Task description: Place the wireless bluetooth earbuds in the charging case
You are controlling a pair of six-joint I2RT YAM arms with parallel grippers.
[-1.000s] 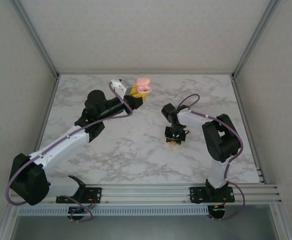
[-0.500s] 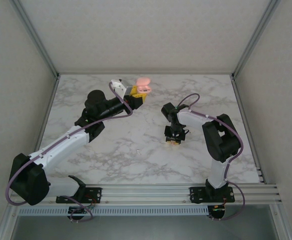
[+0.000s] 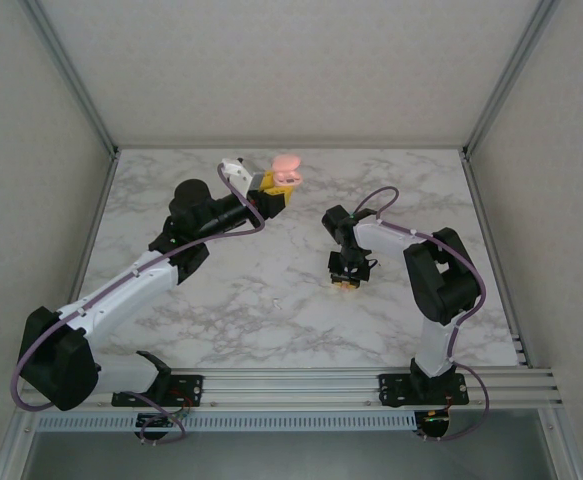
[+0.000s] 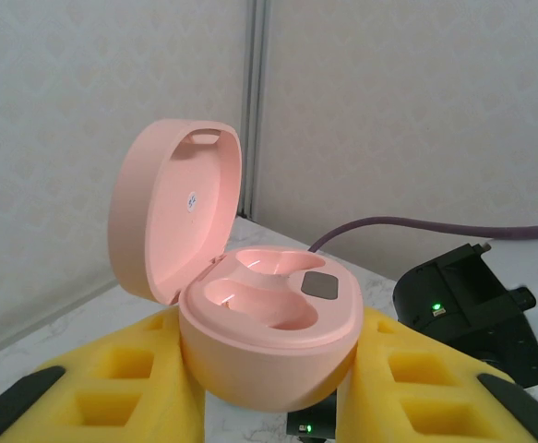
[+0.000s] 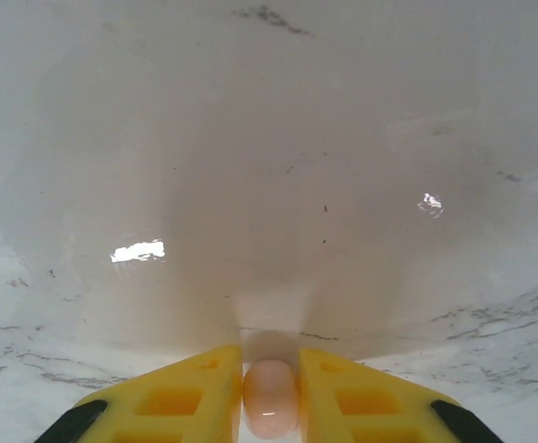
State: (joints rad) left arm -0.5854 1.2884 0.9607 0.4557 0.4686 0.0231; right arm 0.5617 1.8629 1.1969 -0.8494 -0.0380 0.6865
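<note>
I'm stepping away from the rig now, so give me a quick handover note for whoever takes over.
Left gripper: shut on the charging case, lid open.
Right gripper: shut on a pale pink earbud, low over the table.
Done: case open, one earbud gripped.
Left: both wells empty; seat the earbuds in them.

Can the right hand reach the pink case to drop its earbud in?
Probably yes. The left hand holds the case up, open and empty, and nothing on the table stands between it and the right hand, which pinches the earbud.
</note>
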